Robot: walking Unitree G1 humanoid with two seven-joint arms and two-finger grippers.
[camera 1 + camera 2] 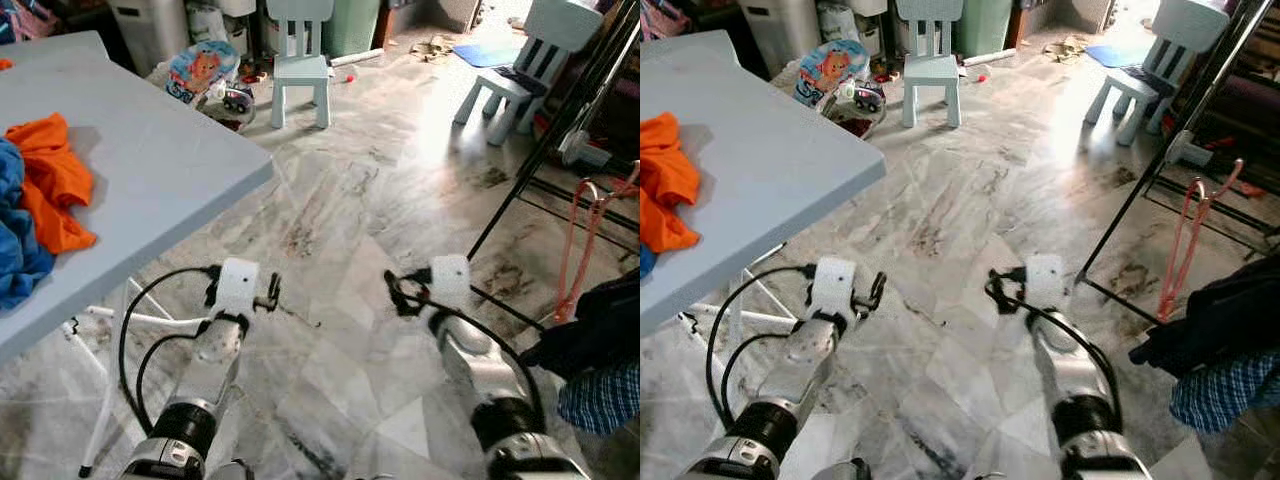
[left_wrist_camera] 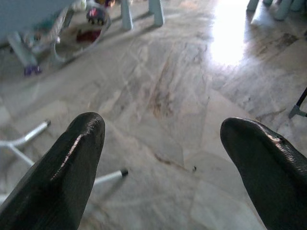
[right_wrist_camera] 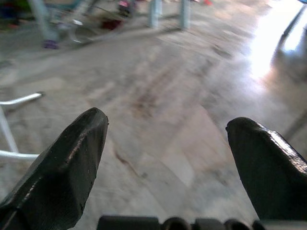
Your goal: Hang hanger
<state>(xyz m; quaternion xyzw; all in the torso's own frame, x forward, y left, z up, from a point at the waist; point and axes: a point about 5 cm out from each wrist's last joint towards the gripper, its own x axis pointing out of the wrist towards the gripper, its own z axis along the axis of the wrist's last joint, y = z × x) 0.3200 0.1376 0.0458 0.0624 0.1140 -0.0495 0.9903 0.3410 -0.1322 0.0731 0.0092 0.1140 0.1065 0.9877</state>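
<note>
A pink hanger (image 1: pixel 590 228) hangs on the low bars of a black clothes rack (image 1: pixel 536 155) at the right, beside a dark garment (image 1: pixel 590 325) and a blue checked cloth (image 1: pixel 600 395). Both arms reach forward low over the marble floor. My left gripper (image 1: pixel 272 293) is open with nothing between its fingers (image 2: pixel 76 158), and it is held just off the corner of the grey table (image 1: pixel 160 150). My right gripper (image 1: pixel 398 292) is open and empty as well, its fingers (image 3: pixel 72 158) wide apart, roughly half a metre left of the hanger.
Orange cloth (image 1: pixel 55 175) and blue cloth (image 1: pixel 15 245) lie on the table, whose white legs (image 1: pixel 100 400) stand by my left arm. Two pale blue child chairs (image 1: pixel 300 65) (image 1: pixel 520 75) and toys (image 1: pixel 205 70) stand farther back. Open marble floor lies ahead.
</note>
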